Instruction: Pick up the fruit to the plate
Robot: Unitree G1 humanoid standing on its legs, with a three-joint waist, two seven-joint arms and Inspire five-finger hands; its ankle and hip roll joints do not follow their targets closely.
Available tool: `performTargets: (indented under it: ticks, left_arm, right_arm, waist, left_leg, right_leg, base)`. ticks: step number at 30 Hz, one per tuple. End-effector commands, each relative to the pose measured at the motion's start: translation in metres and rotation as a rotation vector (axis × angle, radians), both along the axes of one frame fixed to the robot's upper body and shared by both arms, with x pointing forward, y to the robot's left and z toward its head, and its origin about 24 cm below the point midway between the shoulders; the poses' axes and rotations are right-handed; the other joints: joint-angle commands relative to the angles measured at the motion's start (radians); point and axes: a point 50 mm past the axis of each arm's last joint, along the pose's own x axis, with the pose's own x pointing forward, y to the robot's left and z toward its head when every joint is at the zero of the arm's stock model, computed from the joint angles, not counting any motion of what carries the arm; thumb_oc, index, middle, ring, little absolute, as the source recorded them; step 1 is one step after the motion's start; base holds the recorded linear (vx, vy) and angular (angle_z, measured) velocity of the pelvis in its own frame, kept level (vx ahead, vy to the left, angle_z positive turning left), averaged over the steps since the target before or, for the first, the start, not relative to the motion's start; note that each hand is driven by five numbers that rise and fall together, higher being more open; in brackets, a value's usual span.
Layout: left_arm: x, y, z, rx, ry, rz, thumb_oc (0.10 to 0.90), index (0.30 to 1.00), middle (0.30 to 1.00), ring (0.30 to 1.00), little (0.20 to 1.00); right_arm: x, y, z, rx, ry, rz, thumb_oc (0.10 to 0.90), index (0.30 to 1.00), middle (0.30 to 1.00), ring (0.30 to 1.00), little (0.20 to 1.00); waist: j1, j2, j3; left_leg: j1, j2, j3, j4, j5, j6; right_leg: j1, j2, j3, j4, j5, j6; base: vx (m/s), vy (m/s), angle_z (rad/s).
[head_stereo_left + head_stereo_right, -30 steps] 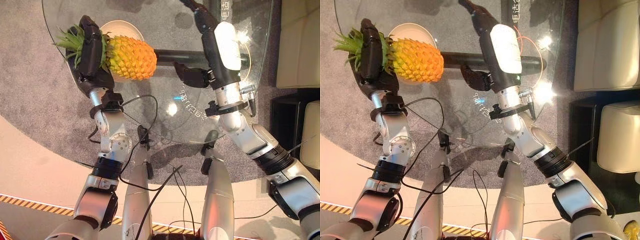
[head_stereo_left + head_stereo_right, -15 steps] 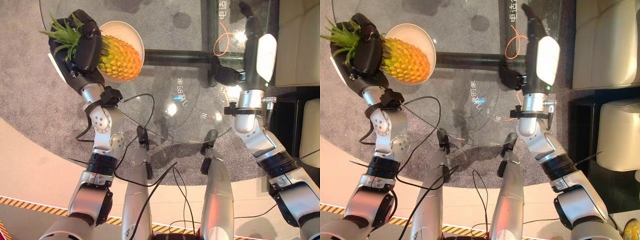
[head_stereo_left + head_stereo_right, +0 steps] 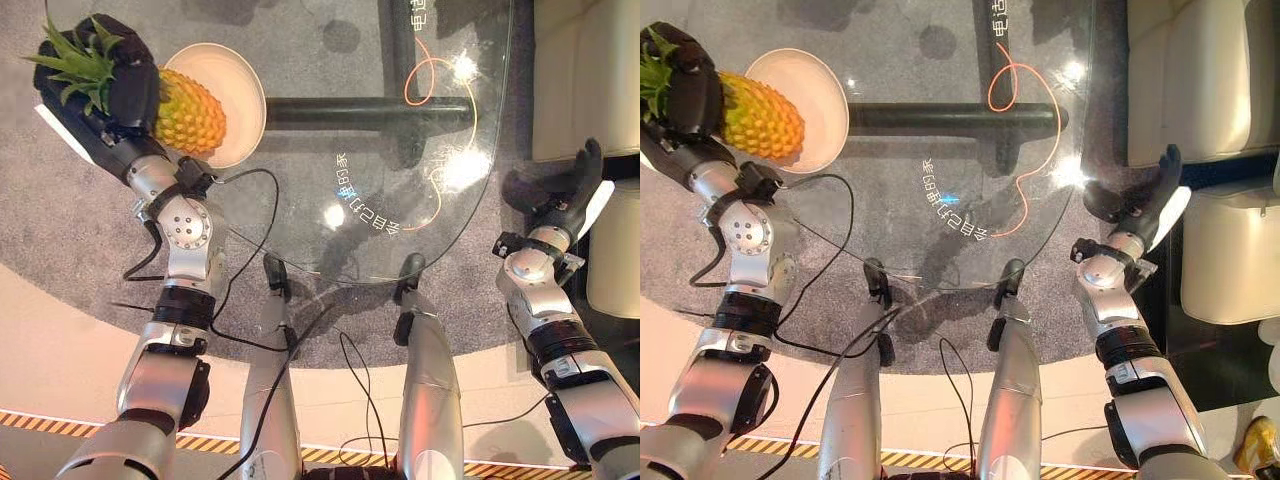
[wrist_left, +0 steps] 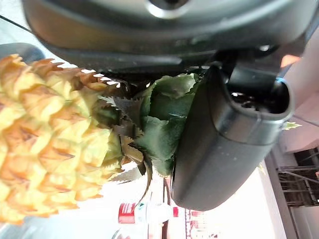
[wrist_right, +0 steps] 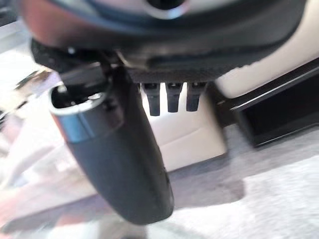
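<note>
Glass table [image 3: 300,150] takes up the upper middle of both eye views, round and see-through, with a dark bar under it and an orange cord [image 3: 440,90] looping at the upper right. Cream sofa cushions [image 3: 1200,80] stand along the right edge.

Next in size, the pineapple [image 3: 185,110] lies at the upper left, its yellow body over the near rim of the white plate [image 3: 235,95] while the leafy crown hangs off past the rim. The left hand [image 3: 115,85] is curled round the crown end, clenched on the fruit. By my reading the carrying is nearly done: the fruit is above or just on the plate, and what is left is to lower it fully, let go and pull the arm away. Whether it already rests on the plate I cannot tell.

The right hand [image 3: 560,195] sits at the right edge, off the table beside the sofa, fingers straight and holding nothing.

The left wrist view adds what the eye views lack: green leaves pressed against the dark thumb [image 4: 224,144], with the scaly skin close beside it. The right wrist view shows relaxed fingers [image 5: 172,97] over grey carpet [image 5: 269,184].
</note>
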Motion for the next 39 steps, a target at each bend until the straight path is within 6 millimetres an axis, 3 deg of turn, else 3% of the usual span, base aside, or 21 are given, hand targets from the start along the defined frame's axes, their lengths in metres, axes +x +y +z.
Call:
performTargets:
  ticks: [1, 13, 26, 39]
  left_arm:
    - [-0.028, 0.005, 0.079, 0.120, -0.360, 0.082, 0.100, 0.300, 0.300, 0.300, 0.200]
    - [-0.020, 0.005, 0.101, 0.193, -0.320, 0.130, 0.100, 0.300, 0.300, 0.300, 0.200]
    - [-0.008, 0.015, 0.107, 0.243, -0.204, 0.217, 0.100, 0.300, 0.300, 0.300, 0.200]
    - [0.002, 0.022, 0.106, 0.250, -0.134, 0.197, 0.100, 0.300, 0.300, 0.300, 0.200]
  right_arm:
    - [0.004, -0.017, 0.018, 0.099, -0.078, -0.022, 0.800, 0.900, 0.900, 0.900, 0.900]
    - [-0.007, -0.046, -0.060, 0.293, 0.330, 0.065, 0.800, 0.900, 0.900, 0.900, 0.900]
    - [-0.014, -0.039, -0.092, 0.333, 0.565, 0.253, 0.800, 0.900, 0.900, 0.900, 0.900]
    - [-0.015, -0.033, -0.099, 0.333, 0.636, 0.341, 0.800, 0.900, 0.900, 0.900, 0.900]
  waist:
    - [0.015, -0.028, -0.025]
    - [0.027, -0.043, -0.025]
    - [0.020, -0.052, -0.025]
    - [0.009, -0.060, -0.025]
  left_leg:
    - [-0.042, 0.026, -0.041, 0.144, -0.121, -0.052]
    - [-0.064, 0.037, -0.055, 0.167, -0.124, -0.050]
    - [-0.062, 0.043, -0.059, 0.179, -0.124, -0.051]
    - [-0.060, 0.044, -0.058, 0.178, -0.123, -0.054]
  right_leg:
    - [0.042, -0.009, -0.017, -0.107, 0.053, 0.039]
    - [0.035, 0.005, -0.025, -0.093, 0.044, 0.029]
    - [0.038, 0.012, -0.021, -0.085, 0.038, 0.025]
    - [0.037, 0.020, -0.015, -0.087, 0.038, 0.023]
  base:
    - [0.00, 0.000, 0.00]
    - [0.00, -0.013, 0.00]
    - [0.00, 0.000, 0.00]
    - [0.00, 0.000, 0.00]
